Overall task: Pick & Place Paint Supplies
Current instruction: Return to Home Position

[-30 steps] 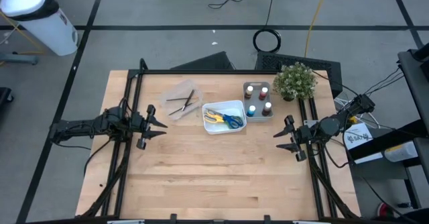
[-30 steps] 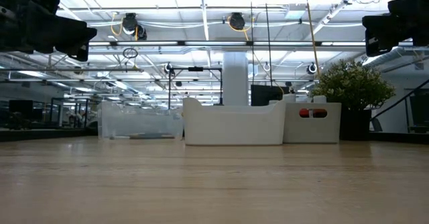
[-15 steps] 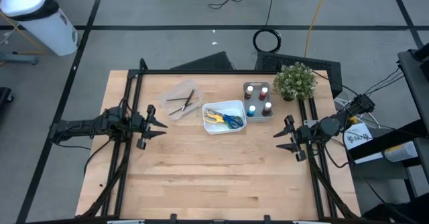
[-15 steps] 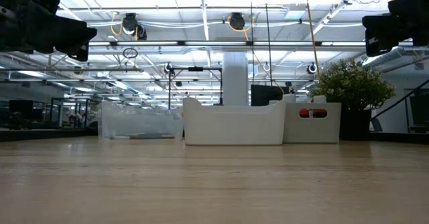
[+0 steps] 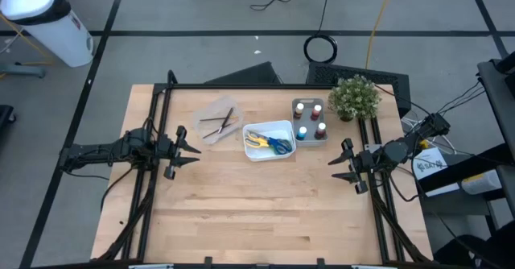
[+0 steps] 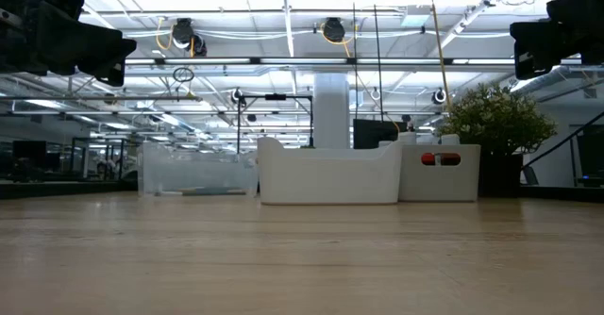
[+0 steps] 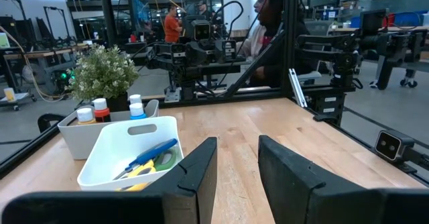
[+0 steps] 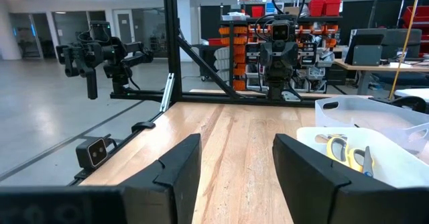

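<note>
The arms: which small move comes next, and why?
Probably none beyond resting at the sides of the table: the left tool and right tool are open and empty, the brushes lie in the clear bin, the scissors in the white tray, the paint pots in a second tray.

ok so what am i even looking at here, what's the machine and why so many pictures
It is a robot with two dark arms at a wooden table. Each arm ends in a two-finger gripper: the left gripper and the right gripper. Both are open and hold nothing. One picture looks straight down from above, one looks level across the tabletop, and two come from cameras on the wrists, looking out past each arm's own fingers. Between the arms, towards the far edge, stand a clear bin with brushes, a white tray with scissors, a group of paint pots and a small plant.
</note>
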